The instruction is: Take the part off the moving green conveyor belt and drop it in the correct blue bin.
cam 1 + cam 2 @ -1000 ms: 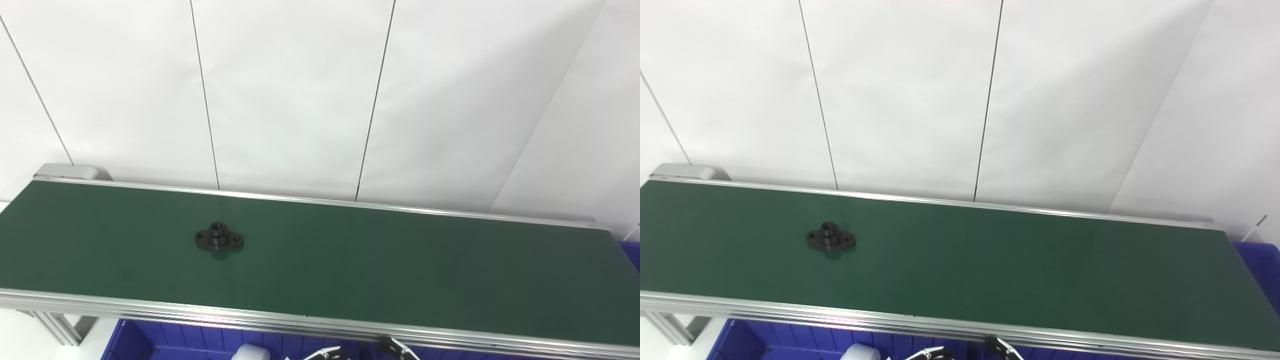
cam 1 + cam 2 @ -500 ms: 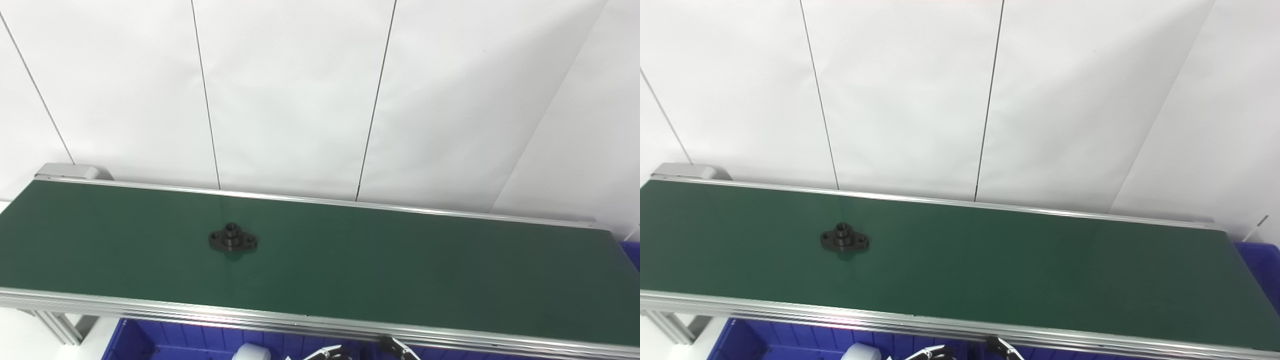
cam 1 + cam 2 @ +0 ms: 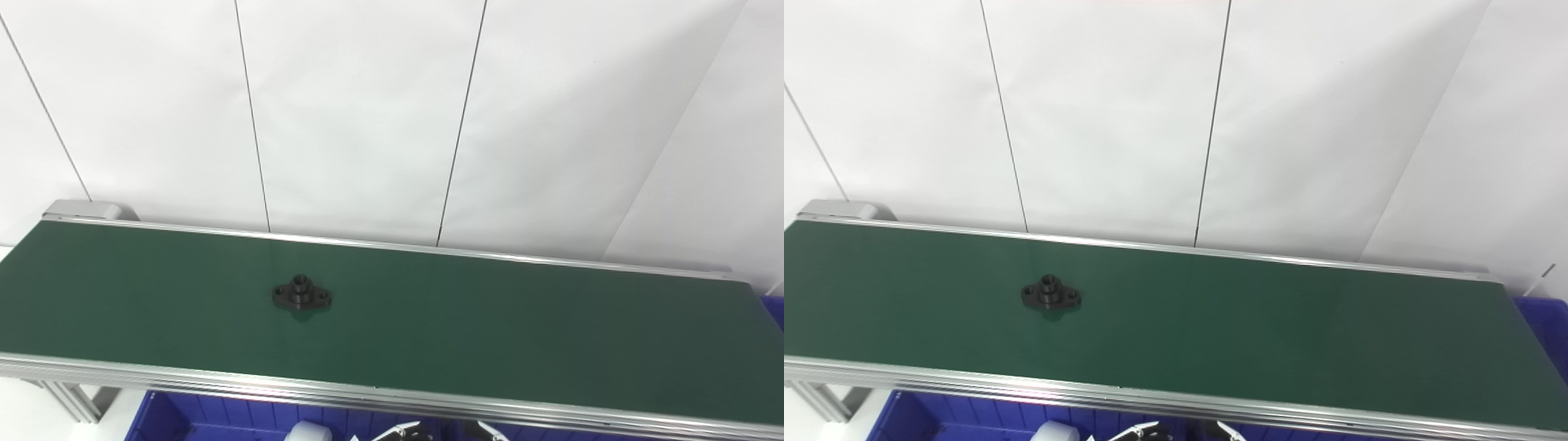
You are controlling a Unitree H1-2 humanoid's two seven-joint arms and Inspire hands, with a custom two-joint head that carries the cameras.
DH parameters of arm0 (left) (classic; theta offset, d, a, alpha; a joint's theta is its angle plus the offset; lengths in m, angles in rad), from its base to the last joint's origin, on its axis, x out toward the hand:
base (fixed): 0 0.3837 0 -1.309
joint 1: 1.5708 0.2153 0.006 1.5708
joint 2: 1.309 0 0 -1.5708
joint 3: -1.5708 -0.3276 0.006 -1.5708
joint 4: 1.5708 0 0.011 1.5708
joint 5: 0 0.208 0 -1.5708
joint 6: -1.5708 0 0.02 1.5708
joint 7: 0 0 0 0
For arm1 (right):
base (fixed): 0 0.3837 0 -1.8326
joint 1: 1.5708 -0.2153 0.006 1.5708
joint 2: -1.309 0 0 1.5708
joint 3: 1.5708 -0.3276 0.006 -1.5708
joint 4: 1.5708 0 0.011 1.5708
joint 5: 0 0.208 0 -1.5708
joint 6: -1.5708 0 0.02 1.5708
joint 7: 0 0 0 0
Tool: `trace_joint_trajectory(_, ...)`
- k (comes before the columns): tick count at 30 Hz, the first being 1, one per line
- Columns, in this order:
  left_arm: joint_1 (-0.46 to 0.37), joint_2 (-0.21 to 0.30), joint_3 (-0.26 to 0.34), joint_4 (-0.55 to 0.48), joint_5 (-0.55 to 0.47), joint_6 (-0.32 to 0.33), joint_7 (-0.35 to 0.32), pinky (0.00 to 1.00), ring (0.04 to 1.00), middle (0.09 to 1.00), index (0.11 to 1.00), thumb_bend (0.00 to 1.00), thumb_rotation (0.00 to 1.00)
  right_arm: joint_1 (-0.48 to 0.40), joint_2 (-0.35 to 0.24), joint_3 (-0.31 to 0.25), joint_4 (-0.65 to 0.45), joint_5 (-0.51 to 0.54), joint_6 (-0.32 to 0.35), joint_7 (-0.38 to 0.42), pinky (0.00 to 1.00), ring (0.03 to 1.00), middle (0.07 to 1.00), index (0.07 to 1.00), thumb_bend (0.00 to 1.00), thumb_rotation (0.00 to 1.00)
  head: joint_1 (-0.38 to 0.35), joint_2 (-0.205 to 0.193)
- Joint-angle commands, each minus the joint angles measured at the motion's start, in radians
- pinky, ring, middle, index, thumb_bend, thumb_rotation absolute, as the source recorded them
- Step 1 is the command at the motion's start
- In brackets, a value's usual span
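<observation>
A black flanged part with a raised hub and bolt holes lies flat on the green conveyor belt, left of the belt's middle. Nothing touches it. Only slivers of my hands show at the bottom edge, below the belt's front rail. The left hand is a few pale fingertips, and the right hand is a small dark tip. Both are far below the part, and too little shows to judge how their fingers stand. A blue bin sits under the front rail.
A second blue bin peeks out past the belt's right end. A white rounded object lies at the bottom edge over the front bin. Aluminium rails border the belt, and a white panelled wall stands behind it.
The black part has ridden the belt to the right. The dark tip of the right hand has sunk lower toward the bottom edge. The left fingertips have stayed put.
</observation>
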Motion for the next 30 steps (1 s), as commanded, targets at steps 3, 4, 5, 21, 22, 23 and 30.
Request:
trace_joint_trajectory(3, -0.011, -0.019, -0.007, -0.020, 0.012, -0.037, 0.020, 0.74, 0.804, 0.822, 0.831, 0.76, 0.60, -0.016, -0.066, 0.080, -0.095, -0.018, -0.016, -0.130, 0.64, 0.766, 0.872, 0.848, 0.80, 1.00, -0.004, -0.001)
trace_joint_trajectory(4, -0.012, -0.019, -0.007, -0.019, 0.015, -0.037, 0.022, 0.74, 0.805, 0.822, 0.831, 0.76, 0.60, -0.019, -0.081, 0.099, -0.115, -0.021, -0.016, -0.152, 0.64, 0.767, 0.874, 0.848, 0.80, 1.00, -0.004, -0.001)
trace_joint_trajectory(5, -0.012, -0.019, -0.008, -0.020, 0.018, -0.037, 0.024, 0.73, 0.806, 0.822, 0.833, 0.76, 0.60, -0.022, -0.097, 0.118, -0.135, -0.026, -0.016, -0.176, 0.63, 0.763, 0.871, 0.846, 0.79, 1.00, -0.004, -0.001)
trace_joint_trajectory(21, -0.027, -0.021, -0.012, -0.006, 0.023, -0.035, 0.027, 0.73, 0.811, 0.830, 0.835, 0.74, 0.59, -0.143, -0.125, 0.076, -0.257, -0.055, -0.016, -0.258, 0.64, 0.744, 0.849, 0.845, 0.86, 1.00, -0.012, -0.008)
trace_joint_trajectory(22, -0.028, -0.022, -0.011, -0.003, 0.024, -0.036, 0.029, 0.73, 0.812, 0.830, 0.834, 0.74, 0.59, -0.163, -0.128, 0.073, -0.252, -0.049, -0.016, -0.250, 0.64, 0.748, 0.852, 0.848, 0.87, 1.00, -0.012, -0.008)
trace_joint_trajectory(23, -0.028, -0.023, -0.011, -0.004, 0.027, -0.035, 0.032, 0.73, 0.812, 0.831, 0.834, 0.75, 0.59, -0.187, -0.131, 0.069, -0.246, -0.044, -0.016, -0.240, 0.64, 0.752, 0.855, 0.852, 0.87, 1.00, -0.013, -0.009)
trace_joint_trajectory(30, -0.031, -0.029, -0.013, 0.002, 0.029, -0.034, 0.036, 0.72, 0.805, 0.831, 0.833, 0.75, 0.61, -0.313, -0.103, -0.007, -0.209, -0.102, 0.005, -0.153, 0.70, 0.792, 0.874, 0.875, 0.91, 0.96, -0.016, -0.010)
